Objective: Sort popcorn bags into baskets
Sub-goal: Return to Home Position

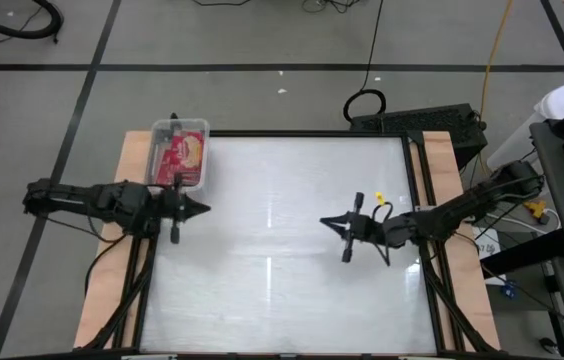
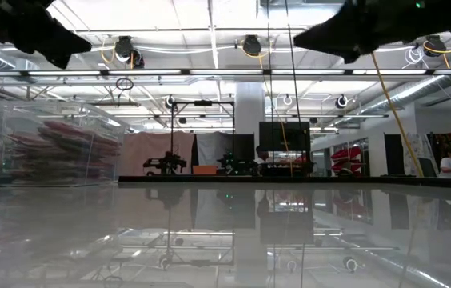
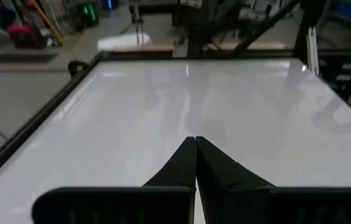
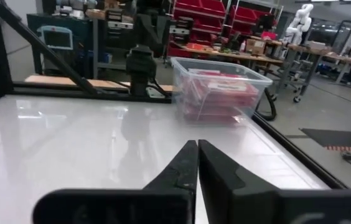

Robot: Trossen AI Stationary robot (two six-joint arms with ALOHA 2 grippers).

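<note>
1. The white counter (image 1: 282,290) carries the clear bin (image 1: 200,127) at a left-side corner, with red popcorn bags (image 1: 182,158) stacked inside.
2. Left jaws, pressed together and empty, hover beside the bin.
3. Right jaws, likewise closed and empty, hover mid-counter.

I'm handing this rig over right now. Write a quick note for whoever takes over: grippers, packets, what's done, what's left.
Left gripper: shut, empty, raised above the table just in front of the bin.
Right gripper: shut, empty, raised right of the table's middle.
Popcorn bags: stacked inside the clear bin at the far left corner.
Done: no loose bags show on the table.
Left: probably only parking both arms.
</note>
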